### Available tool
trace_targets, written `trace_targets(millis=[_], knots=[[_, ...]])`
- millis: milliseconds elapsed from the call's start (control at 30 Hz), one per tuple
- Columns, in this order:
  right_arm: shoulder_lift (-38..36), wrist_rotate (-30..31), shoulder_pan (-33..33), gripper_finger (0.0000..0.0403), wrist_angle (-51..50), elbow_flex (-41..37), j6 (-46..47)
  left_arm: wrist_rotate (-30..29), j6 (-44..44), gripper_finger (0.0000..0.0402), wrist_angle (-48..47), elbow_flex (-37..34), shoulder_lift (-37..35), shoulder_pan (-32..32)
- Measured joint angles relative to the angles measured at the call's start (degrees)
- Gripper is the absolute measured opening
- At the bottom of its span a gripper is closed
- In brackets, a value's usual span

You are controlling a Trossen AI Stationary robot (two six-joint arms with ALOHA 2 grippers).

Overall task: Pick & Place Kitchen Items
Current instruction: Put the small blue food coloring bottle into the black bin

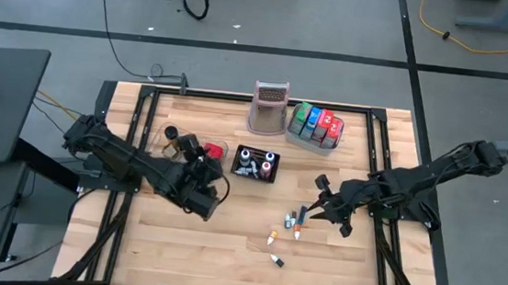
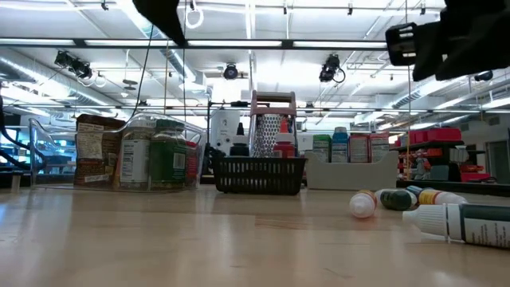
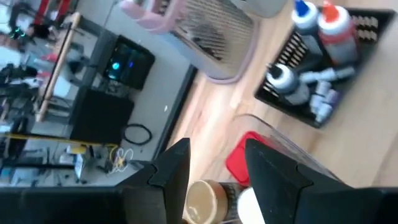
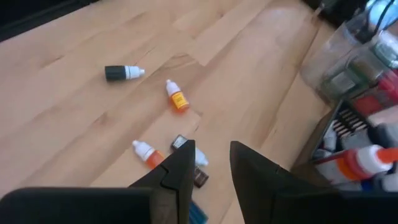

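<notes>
Several tiny colour-capped bottles (image 1: pixel 291 221) lie on their sides on the wooden table right of centre; the right wrist view shows a black one (image 4: pixel 123 73) and an orange one (image 4: pixel 177 98). My right gripper (image 1: pixel 319 202) hovers just right of them, open and holding nothing (image 4: pixel 208 162). Squat lidded jars stand in a clear tub (image 1: pixel 189 143) at the left. My left gripper (image 1: pixel 206 168) hangs above the tub's right end, open (image 3: pixel 214 162); a brown-lidded jar (image 3: pixel 205 199) and a red lid (image 3: pixel 245 158) show below its fingers.
A black mesh basket (image 1: pixel 257 164) with small bottles stands at the centre. Behind it is a tall box grater (image 1: pixel 269 107), and to its right a grey tray (image 1: pixel 317 141) of coloured packets. Bare wood lies along the near edge.
</notes>
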Motion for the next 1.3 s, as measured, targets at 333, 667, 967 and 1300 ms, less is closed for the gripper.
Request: trace_targets(millis=[333,667,967,1300], knots=[[0.0,0.1,0.0,0.0112,9.8,-0.3,-5.0,19.2,20.5,0.0134,37.2,-26.2,-13.9,0.9],[0.1,0.1,0.0,0.0112,18.6,-0.3,0.3,22.9,29.6,0.0108,70.1,-45.6,-28.4,3.4],[0.5,0.1,0.0,0.0112,20.1,-0.3,2.0,23.5,26.7,0.0111,73.0,-47.8,-29.3,3.4],[0.7,0.1,0.0,0.0112,19.5,-0.3,2.3,23.4,33.2,0.011,73.4,-47.8,-29.3,3.4]])
